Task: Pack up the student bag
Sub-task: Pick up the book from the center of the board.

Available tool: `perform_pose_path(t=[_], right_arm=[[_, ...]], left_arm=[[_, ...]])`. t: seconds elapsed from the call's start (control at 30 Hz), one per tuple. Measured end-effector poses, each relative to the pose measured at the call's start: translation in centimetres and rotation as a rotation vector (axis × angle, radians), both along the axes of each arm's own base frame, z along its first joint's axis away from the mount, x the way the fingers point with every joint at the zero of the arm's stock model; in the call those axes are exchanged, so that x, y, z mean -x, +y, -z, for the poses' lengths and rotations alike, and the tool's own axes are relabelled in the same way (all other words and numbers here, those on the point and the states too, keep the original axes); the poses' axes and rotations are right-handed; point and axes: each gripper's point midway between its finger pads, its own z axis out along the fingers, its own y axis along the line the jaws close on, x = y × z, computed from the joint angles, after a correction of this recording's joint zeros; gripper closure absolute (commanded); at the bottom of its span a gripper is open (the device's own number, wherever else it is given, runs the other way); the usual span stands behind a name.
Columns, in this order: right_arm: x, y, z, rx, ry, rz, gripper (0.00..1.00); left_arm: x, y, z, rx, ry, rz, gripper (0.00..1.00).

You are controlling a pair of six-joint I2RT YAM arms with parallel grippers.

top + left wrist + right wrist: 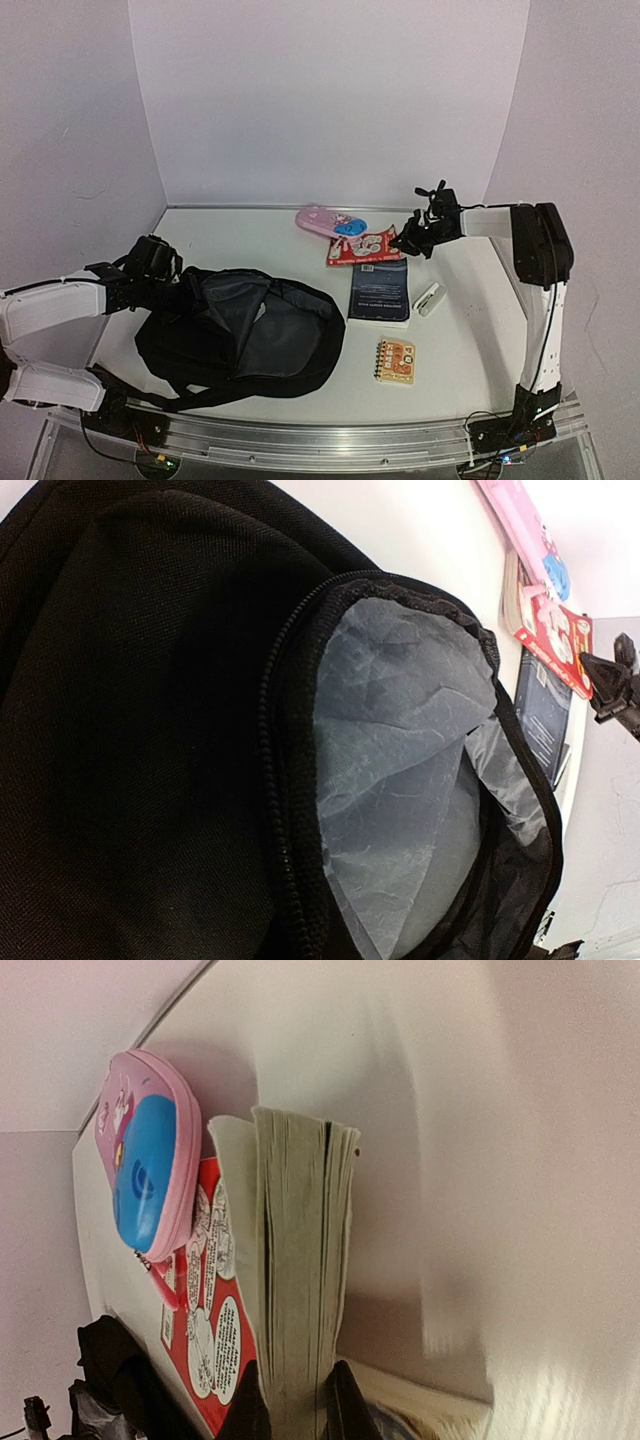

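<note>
The student bag (240,330), black with a grey lining (400,780), lies at the near left with its zipper mouth gaping. My left gripper (165,272) sits at the bag's upper left rim, shut on the fabric; its fingers are hidden in the left wrist view. My right gripper (408,240) is at the back of the table, shut on a thick red comic book (362,247). In the right wrist view, the two fingertips (243,1410) press either side of the book's (300,1260) page block, which is tilted up on its edge.
A pink and blue pencil case (325,222) lies just behind the red book. A dark blue book (380,290), a small white object (430,299) and a small spiral notebook (395,360) lie right of the bag. White walls close in the table's back and sides.
</note>
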Motion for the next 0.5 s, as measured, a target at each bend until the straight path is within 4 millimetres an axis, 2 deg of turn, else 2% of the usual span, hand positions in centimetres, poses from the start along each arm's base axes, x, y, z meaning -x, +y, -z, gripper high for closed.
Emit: perform_pose_path(t=[0.2,0.5], right_arm=[[3.4,-3.1,-4.1,0.106,-0.06,0.059,1.0],[10.3,-5.5,-7.9,0.16,-0.082,0.07,1.0]], left_arm=[[0.1,-0.3,-1.7,0.044,-0.044,0.008,1.0],[0.9,-1.3,-5.1,0.14,-0.15,0.074,1.0]])
